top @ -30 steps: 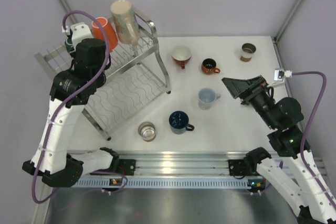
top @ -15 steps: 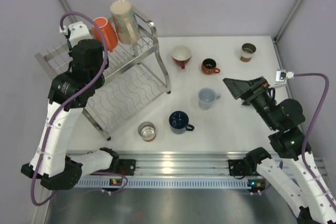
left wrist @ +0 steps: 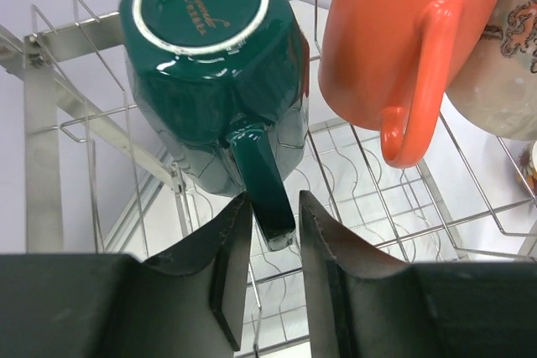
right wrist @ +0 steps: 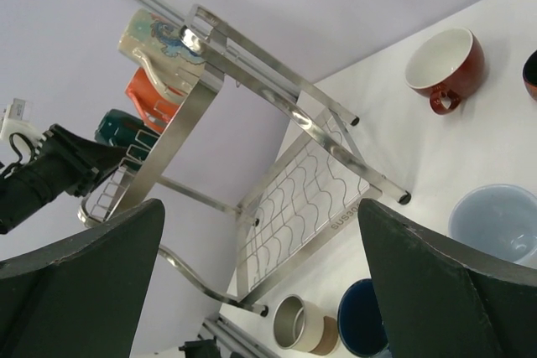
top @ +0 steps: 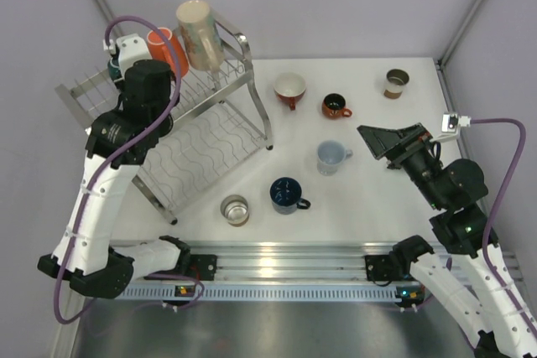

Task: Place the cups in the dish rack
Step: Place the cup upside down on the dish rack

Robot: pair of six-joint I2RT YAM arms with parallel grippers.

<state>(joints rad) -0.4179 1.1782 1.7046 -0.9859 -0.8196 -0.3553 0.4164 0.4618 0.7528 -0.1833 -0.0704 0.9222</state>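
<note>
A dark teal mug [left wrist: 210, 81] is seen, its base ringed in white and lettered in gold. A plain bright glaze is shown on the orange mug [left wrist: 377, 39]. The tall cup [top: 200, 35] is done in beige, patterned with blue and rust. Bare silver is noted on the dish rack [top: 210, 144], white on the tabletop [top: 352, 207], and deep blue on the navy mug [top: 287, 194].

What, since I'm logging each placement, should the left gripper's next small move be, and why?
Probably close the left gripper on the teal mug's handle to settle the mug, then open. The dark teal mug already sits bottom-up among the tines of the dish rack beside the orange mug, with its handle between the fingers. Whether they pinch it is unclear, so closing first seems safest.
</note>
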